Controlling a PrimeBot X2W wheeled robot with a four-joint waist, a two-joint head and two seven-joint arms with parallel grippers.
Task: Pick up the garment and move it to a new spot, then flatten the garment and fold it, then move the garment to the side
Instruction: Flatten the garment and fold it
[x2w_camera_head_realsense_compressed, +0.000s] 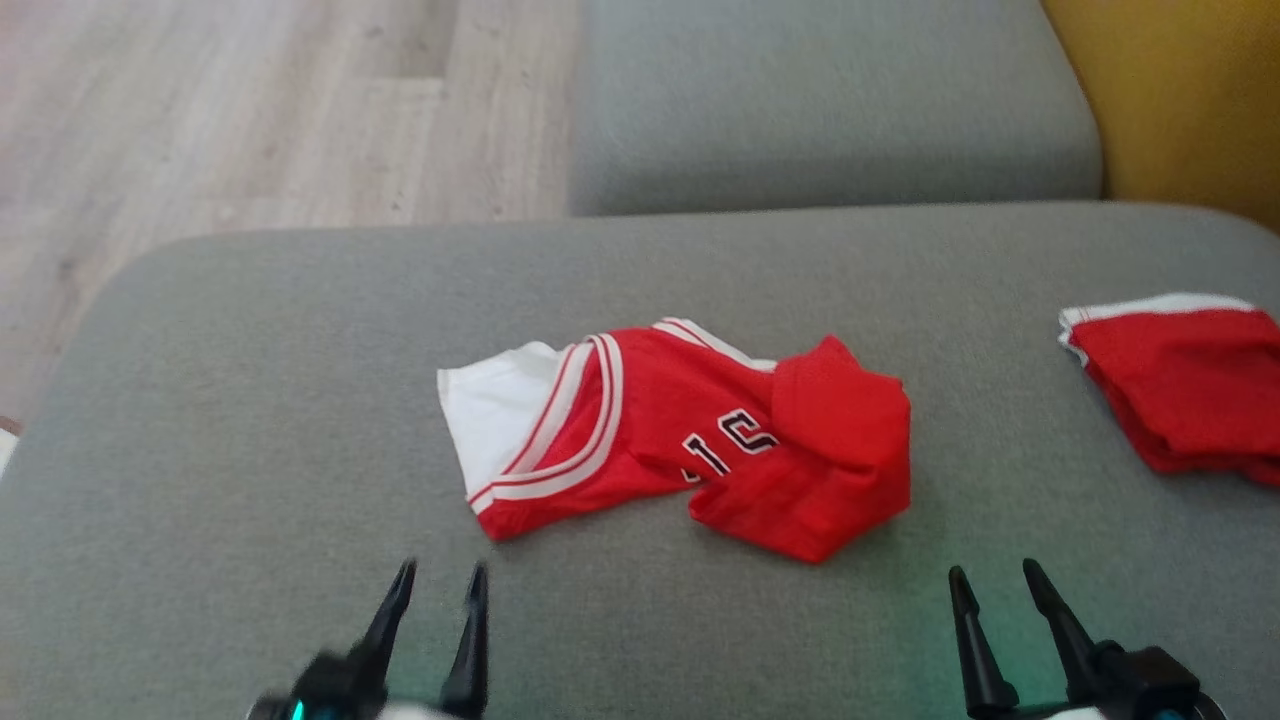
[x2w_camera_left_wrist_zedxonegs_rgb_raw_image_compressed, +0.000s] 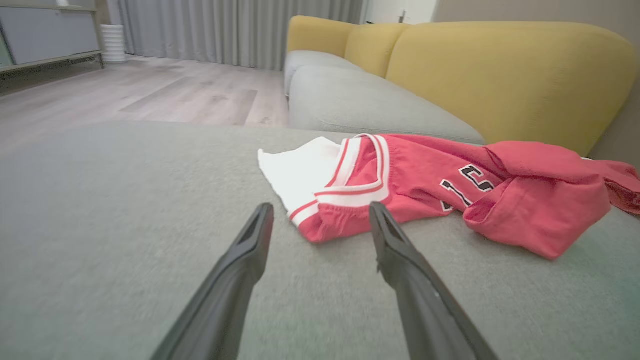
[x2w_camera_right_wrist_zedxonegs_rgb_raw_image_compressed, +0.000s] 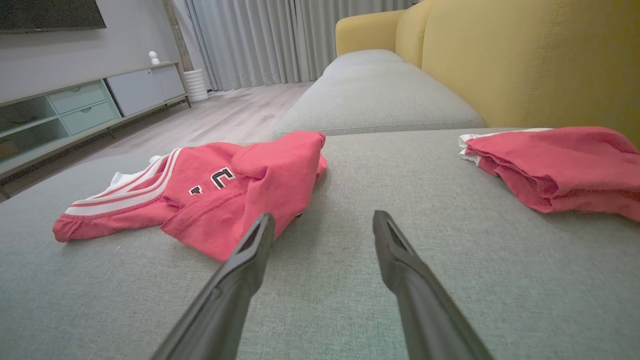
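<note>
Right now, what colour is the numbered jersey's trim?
White with red stripes; trim shows best in head view.

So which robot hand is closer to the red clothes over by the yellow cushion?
Right. The right hand is open, in front of that red pile and a bit to its left. The left hand is farther off, just in front of the numbered jersey's white left end.

Only legible mark: black chars w/ white outline on red jersey (x2w_camera_head_realsense_compressed: 640, 420), on the red panel right of the striped trim.

- Head view: print (x2w_camera_head_realsense_compressed: 730, 445) reads "1", then a shape like "C" or "5". Can't tell which. A fold (x2w_camera_head_realsense_compressed: 840, 440) of the same cloth lies against its right side.
- L wrist view: same two chars, slanted. 2nd leans toward "5".
- R wrist view: 2nd char clear, 1st mostly tucked under the cloth.
- Can't tell if more chars sit under the fold.
</note>
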